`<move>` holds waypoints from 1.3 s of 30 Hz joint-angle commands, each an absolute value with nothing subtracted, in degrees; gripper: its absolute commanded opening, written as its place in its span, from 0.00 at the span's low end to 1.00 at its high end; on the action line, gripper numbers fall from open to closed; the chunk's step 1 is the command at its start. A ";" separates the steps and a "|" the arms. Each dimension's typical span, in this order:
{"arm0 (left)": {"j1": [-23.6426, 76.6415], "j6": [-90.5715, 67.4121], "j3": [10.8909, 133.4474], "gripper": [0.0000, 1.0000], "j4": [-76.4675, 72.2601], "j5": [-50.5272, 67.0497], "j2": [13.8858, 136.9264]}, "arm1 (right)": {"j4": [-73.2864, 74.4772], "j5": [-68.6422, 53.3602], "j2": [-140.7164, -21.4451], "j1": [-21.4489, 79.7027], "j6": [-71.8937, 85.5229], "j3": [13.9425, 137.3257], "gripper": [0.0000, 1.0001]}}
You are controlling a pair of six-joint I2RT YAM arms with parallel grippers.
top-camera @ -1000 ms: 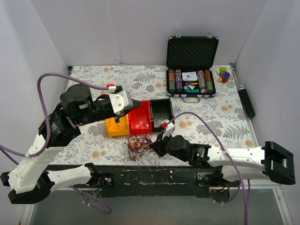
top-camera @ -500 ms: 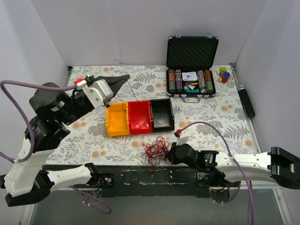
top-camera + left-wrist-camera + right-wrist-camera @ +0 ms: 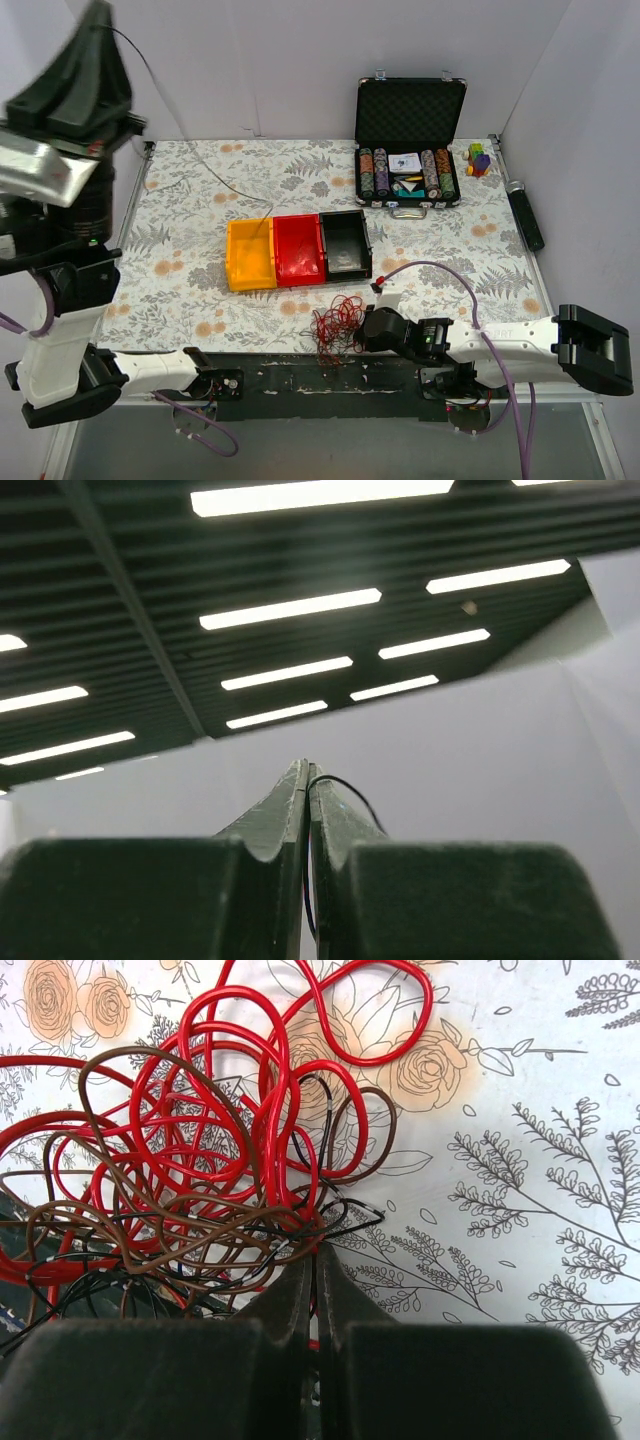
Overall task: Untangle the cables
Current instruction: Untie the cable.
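Observation:
A tangle of thin red, brown and black cables [image 3: 335, 322] lies near the table's front edge; in the right wrist view the tangle [image 3: 215, 1150] fills the upper left. My right gripper [image 3: 358, 330] is shut on strands of the tangle at its right side, its tip [image 3: 315, 1250] pinching red wire. My left gripper [image 3: 95, 12] is raised high at the upper left, shut on one thin black cable [image 3: 190, 150] that runs down toward the bins. In the left wrist view the gripper [image 3: 308, 770] points at the ceiling with that black cable [image 3: 350, 790] between its fingers.
Yellow [image 3: 250, 254], red [image 3: 299, 249] and black [image 3: 346, 242] bins stand in a row mid-table. An open black case of poker chips [image 3: 408, 158] is at the back right, with small coloured blocks [image 3: 479, 159] and a black cylinder [image 3: 527, 215] beside it.
My left arm has swung up and left, from above the bins to high overhead, pulling the black cable out long. My right gripper and the tangle have shifted slightly right along the front edge.

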State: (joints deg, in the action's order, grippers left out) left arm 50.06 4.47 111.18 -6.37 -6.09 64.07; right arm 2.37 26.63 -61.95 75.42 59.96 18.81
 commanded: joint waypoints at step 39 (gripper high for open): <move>50.01 -5.01 85.97 0.13 -8.35 13.96 61.61 | 19.95 33.93 -38.76 75.76 38.60 41.30 0.90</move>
